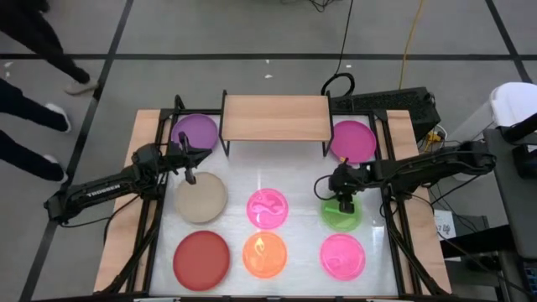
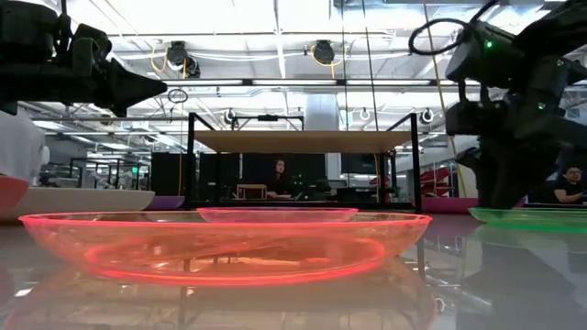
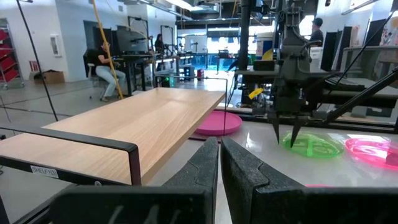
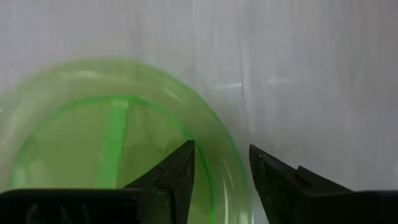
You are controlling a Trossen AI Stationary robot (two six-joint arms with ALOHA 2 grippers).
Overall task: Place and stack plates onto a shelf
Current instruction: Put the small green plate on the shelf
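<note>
The light-wood shelf (image 1: 277, 117) stands at the table's far edge on black legs, with nothing on its board (image 3: 137, 121). Flat on the table lie a purple plate (image 1: 195, 132), a magenta plate (image 1: 352, 140), a beige plate (image 1: 201, 198), a red plate (image 1: 201, 257), an orange plate (image 1: 264, 254), a green plate (image 1: 341, 215) and two translucent pink plates (image 1: 268, 209) (image 1: 342, 256). My right gripper (image 4: 221, 171) is open and points down over the green plate's rim (image 4: 217, 140), one finger inside it and one outside. My left gripper (image 3: 219, 168) is shut, hovering over the beige plate's far edge.
Black rails run along the table's left and right sides (image 1: 151, 235). The purple and magenta plates sit close beside the shelf's legs. Bare white tabletop (image 1: 277, 172) lies between the shelf and the middle row of plates. People are in the room beyond the table.
</note>
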